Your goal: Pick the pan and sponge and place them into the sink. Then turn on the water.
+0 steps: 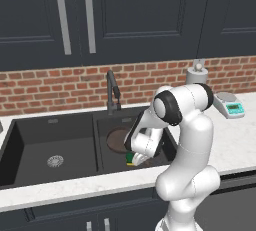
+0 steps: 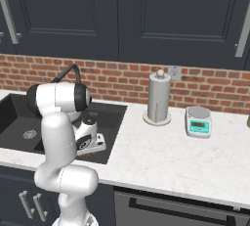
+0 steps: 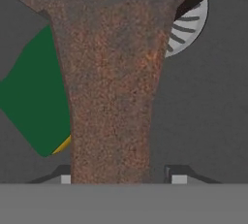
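In the hand view the gripper [image 3: 122, 179] is pointing straight down over the pan's handle [image 3: 114, 97], its two finger tips [image 3: 65, 179] standing at either side of that rusty brown bar with a thin gap only on the right side; the jaws are parted and not squeezing it. The handle is running from 6 o'clock up to 12 o'clock, widening toward the pan's body at the top edge.

The sponge [image 3: 36, 97] is lying at 9 o'clock of the gripper, green face up with a sliver of yellow showing at its lower corner, and part of it is tucked under the handle. A round metal drain [image 3: 186, 29] is peeking out at 1 o'clock, partly covered by the pan.

In the left base view the arm is reaching down into the right basin of the sink [image 1: 30, 125], and the pan [image 1: 116, 140] is resting on that basin's floor, with the sponge [image 1: 130, 158] at the near wall, at 5 o'clock of the pan. The faucet [image 1: 112, 92] is standing behind the divider between the basins.

On the counter [image 2: 161, 156] at the sink's 3 o'clock, a paper towel roll [image 2: 158, 98] and a small scale [image 2: 198, 121] are sitting near the brick wall.
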Tool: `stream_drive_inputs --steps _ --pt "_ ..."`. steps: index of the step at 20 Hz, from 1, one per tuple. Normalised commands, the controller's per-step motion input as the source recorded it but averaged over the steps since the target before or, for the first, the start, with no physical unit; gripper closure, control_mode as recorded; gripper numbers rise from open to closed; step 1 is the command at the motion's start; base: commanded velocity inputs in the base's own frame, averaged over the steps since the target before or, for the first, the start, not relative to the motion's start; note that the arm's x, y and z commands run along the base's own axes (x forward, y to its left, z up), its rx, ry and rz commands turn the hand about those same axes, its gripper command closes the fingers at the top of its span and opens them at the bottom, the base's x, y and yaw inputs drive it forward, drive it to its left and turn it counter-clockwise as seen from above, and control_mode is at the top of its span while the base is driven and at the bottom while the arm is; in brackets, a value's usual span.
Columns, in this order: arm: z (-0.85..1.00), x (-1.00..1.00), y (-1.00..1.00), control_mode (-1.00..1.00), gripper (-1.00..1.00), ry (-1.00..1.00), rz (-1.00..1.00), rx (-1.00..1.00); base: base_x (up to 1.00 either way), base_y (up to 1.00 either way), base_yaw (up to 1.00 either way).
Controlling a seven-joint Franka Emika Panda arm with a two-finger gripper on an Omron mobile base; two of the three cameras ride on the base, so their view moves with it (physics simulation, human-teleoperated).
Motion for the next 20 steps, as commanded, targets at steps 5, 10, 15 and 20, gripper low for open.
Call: stream_drive_inputs --steps 5,10,15,20 --pt "0.00 0.00 0.00 -1.00 -1.00 0.00 0.00 0.00 0.00 0.00 0.00" --pt "0.00 0.00 0.00 -1.00 -1.00 0.00 0.00 0.00 0.00 0.00 0.00" --pt "0.00 0.00 0.00 -1.00 -1.00 0.00 0.00 0.00 0.00 0.00 0.00" --pt "0.00 0.00 0.00 -1.00 -1.00 0.00 0.00 0.00 0.00 0.00 0.00"
